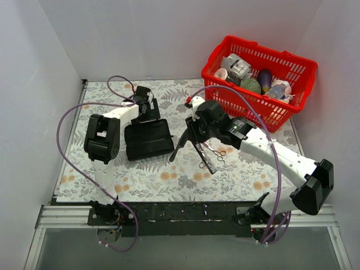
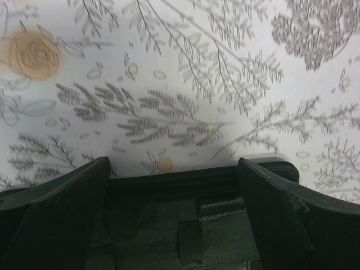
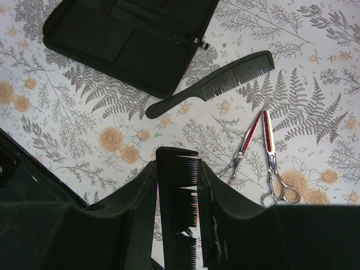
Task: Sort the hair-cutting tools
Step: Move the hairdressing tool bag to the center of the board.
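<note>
My right gripper (image 1: 196, 136) is shut on a wide black comb (image 3: 178, 191), held well above the table; the comb also shows in the top view (image 1: 206, 159). A second black comb with a thin handle (image 3: 212, 84) lies on the cloth beyond it, and also shows in the top view (image 1: 178, 148). Two pairs of silver scissors with red inner blades (image 3: 265, 151) lie closed to the right, and also show in the top view (image 1: 217, 152). My left gripper (image 1: 144, 106) is open, its fingers (image 2: 56, 214) astride the far edge of the flat black case (image 2: 169, 225).
The black case (image 1: 148, 140) lies open at centre left and shows in the right wrist view (image 3: 126, 39). A red basket (image 1: 256, 104) of bottles and egg-shaped items stands at the back right. A floral cloth (image 1: 146, 174) covers the table.
</note>
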